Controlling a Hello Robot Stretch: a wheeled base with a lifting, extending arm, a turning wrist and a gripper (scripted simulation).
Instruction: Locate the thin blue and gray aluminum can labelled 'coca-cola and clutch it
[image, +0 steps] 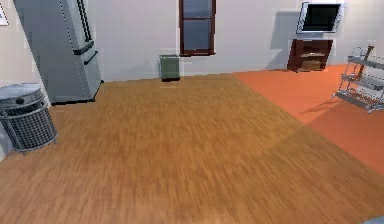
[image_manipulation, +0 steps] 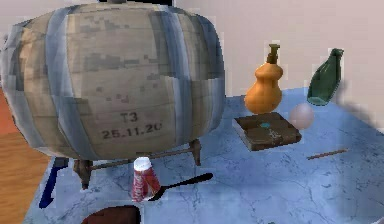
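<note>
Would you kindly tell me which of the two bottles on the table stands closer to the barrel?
The orange gourd-shaped bottle, just right of the barrel; the green bottle stands farther right.

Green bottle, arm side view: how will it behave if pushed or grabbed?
The green bottle is tall and narrow-necked, so likely tips if pushed high. Looks glassy: probably slippery, breakable. Round body may roll on the blue tabletop once down.
</note>
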